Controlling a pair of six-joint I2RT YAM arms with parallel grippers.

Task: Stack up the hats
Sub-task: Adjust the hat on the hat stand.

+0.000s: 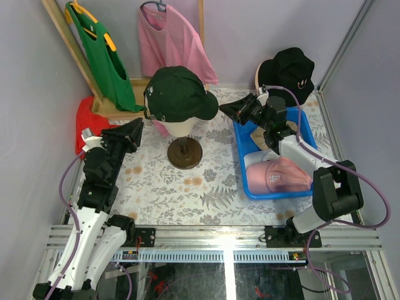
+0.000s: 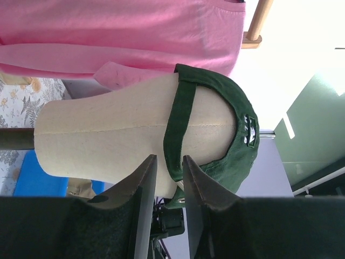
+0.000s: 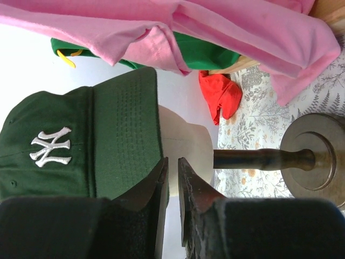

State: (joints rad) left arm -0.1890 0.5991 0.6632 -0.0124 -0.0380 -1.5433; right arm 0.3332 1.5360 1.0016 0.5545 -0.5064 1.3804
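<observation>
While my left claw (image 1: 130, 131) is hovering just left of the mannequin head (image 1: 177, 128), jaws only a crack apart and gripping nothing, the dark green cap (image 1: 178, 94) is sitting on that head in the middle of the counter (image 1: 206, 187). My right claw (image 1: 232, 110) is hanging beside the cap's brim, likewise barely parted and empty, and further right the pink cap (image 1: 278, 175) is lying in the blue tray (image 1: 242, 164). I am judging that freeing the green cap is the step in hand, so next I am needing both claws at its rim, closing on fabric and lifting it clear toward the pink cap.
</observation>
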